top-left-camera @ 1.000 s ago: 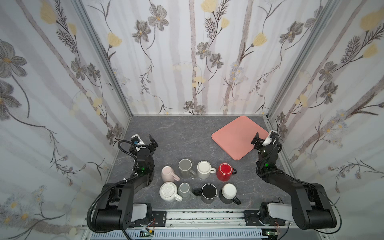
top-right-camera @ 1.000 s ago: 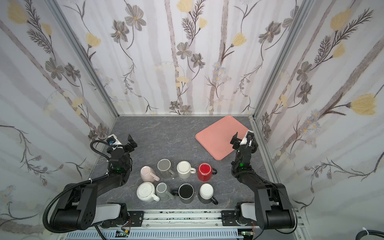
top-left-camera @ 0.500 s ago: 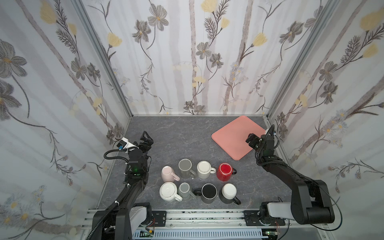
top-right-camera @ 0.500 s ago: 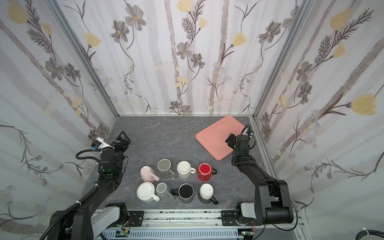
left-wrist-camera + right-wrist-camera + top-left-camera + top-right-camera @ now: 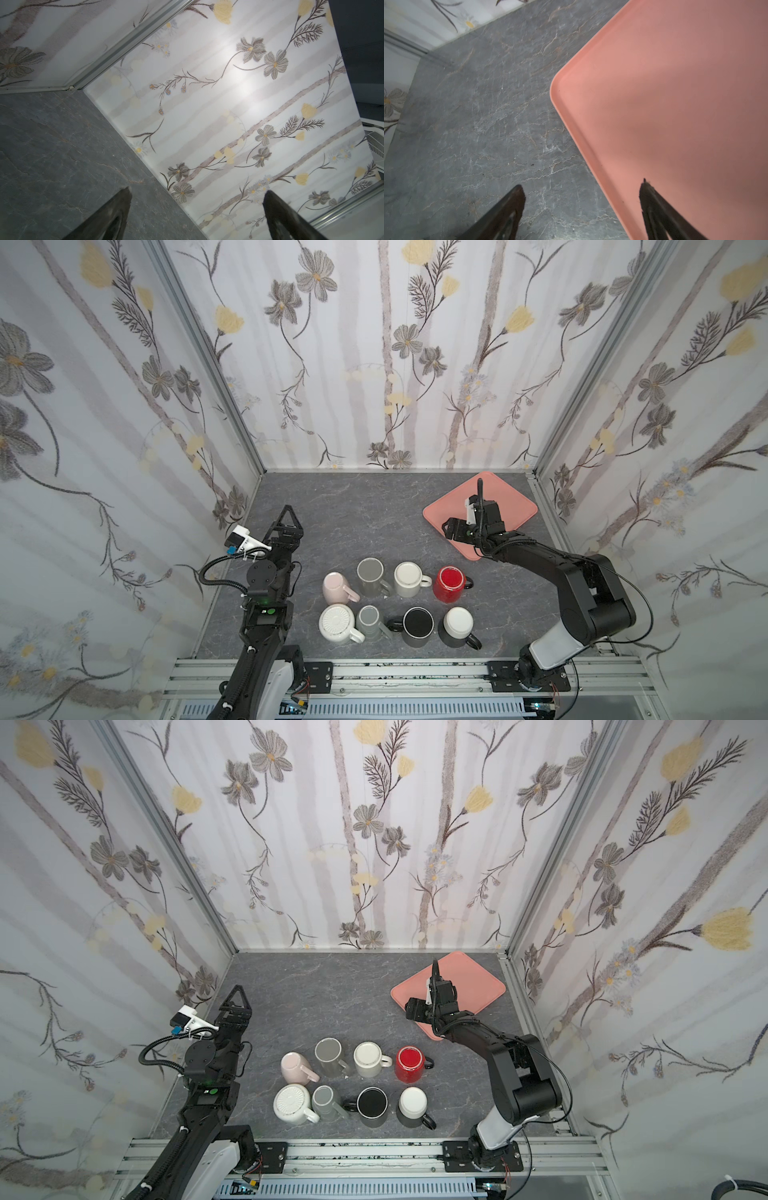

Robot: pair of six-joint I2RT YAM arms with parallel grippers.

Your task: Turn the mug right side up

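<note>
Both top views look steeply down from high at the near edge, sharing the whole desk and floral walls. Left wrist camera, rolled, peers past the left gripper across desk to wall. Right wrist camera hangs close behind the right gripper, over desk and pink tray corner.

Noted: salmon-pink plastic tray, glossy red ceramic mug, pale pink ceramic mug, grey veined tabletop, white walls with grey-and-yellow flowers.
</note>
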